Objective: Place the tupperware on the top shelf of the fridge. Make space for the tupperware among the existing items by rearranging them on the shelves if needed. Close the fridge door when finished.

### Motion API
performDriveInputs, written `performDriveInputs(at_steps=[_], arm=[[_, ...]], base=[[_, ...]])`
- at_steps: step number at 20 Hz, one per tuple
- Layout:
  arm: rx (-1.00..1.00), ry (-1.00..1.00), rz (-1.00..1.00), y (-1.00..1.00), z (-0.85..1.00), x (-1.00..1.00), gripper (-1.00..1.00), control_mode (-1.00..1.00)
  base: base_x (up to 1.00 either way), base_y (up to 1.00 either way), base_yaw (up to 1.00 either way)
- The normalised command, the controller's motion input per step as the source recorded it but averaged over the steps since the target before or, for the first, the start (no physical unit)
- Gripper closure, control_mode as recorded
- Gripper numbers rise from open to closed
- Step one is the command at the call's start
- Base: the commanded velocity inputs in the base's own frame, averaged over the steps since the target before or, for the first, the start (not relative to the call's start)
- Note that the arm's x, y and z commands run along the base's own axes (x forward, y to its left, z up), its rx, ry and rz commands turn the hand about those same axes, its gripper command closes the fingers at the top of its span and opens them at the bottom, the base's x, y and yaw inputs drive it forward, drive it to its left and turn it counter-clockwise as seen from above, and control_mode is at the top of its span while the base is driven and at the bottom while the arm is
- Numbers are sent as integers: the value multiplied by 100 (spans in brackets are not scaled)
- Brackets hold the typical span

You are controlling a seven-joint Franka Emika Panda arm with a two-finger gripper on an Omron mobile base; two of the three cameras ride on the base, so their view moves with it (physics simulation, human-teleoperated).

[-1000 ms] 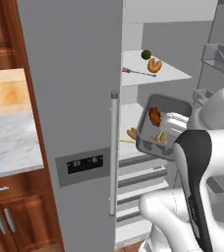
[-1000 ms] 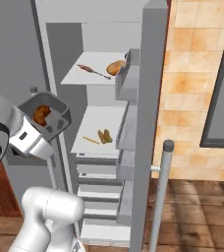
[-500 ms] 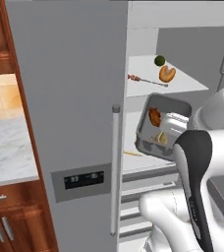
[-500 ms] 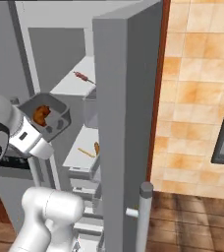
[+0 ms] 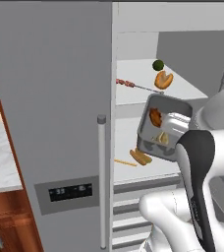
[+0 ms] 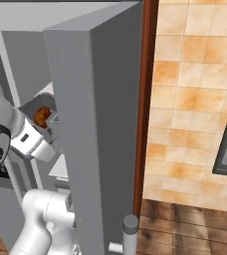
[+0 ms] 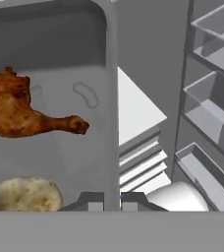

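The claw is gripping the tupperware wall; green fruit, orange food and skewer are occupying the top shelf.

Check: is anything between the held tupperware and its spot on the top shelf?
Yes. On the top shelf, the green fruit, orange food and skewer sit above the tupperware, crowding the shelf.

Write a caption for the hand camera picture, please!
Gripper holding the tupperware of chicken beside the fridge door bins.

Base driven closer, fridge looming larger, tupperware carried nearer the shelves
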Motion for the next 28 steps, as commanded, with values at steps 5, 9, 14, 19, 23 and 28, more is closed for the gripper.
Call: performDriveInputs(at_steps=[5, 9, 14, 19, 23, 28], arm=[[0, 0, 0, 0, -2, 44, 100, -100], [0, -13, 0, 0, 0, 14, 100, -100], [2, -14, 1, -4, 23, 0, 100, -100], [1, 0, 5, -10, 47, 12, 100, -100], [0, 0, 3, -6, 25, 34, 100, -100], [0, 0, 1, -17, 17, 36, 100, -100]], base=[[12, 0, 0], [0, 0, 0], [0, 0, 0], [0, 0, 0], [0, 0, 0], [0, 0, 0]])
